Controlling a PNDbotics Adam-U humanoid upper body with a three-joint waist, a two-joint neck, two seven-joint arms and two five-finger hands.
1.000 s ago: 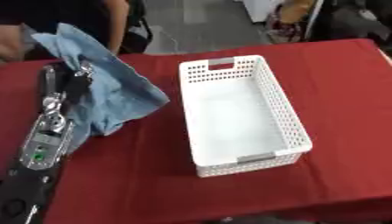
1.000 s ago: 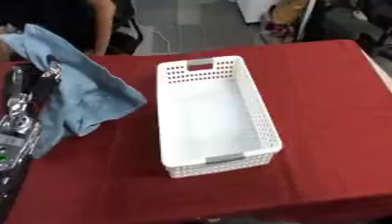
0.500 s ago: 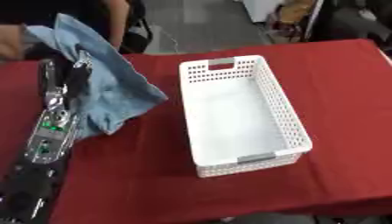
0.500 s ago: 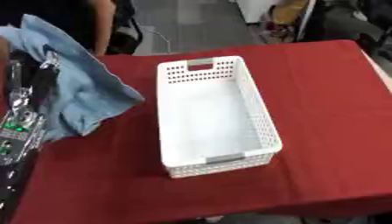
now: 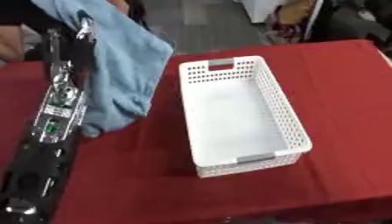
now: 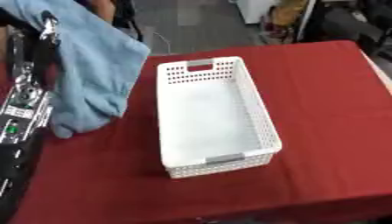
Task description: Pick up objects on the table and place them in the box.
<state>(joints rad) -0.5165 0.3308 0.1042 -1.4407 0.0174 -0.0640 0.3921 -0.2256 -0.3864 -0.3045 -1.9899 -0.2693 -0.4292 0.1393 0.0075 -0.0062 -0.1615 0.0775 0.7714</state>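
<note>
A light blue cloth (image 5: 130, 65) hangs from my left hand (image 5: 82, 27) at the upper left, lifted off the red table (image 5: 337, 78); its lower end droops to about table level beside my forearm (image 5: 54, 118). The hand's fingers are curled on the cloth's top edge. The white perforated box (image 5: 281, 105) stands empty in the middle of the table, just right of the hanging cloth, its long side running away from me. My right hand shows in neither view.
My left arm runs up the left side from the lower corner. The table's front edge lies close below the box, and its right edge is at the far right. Beyond the far edge there is grey floor and furniture.
My left hand has risen and moved away from me with the cloth, which already hung from it and now hangs mostly in the air. The box has stayed put.
</note>
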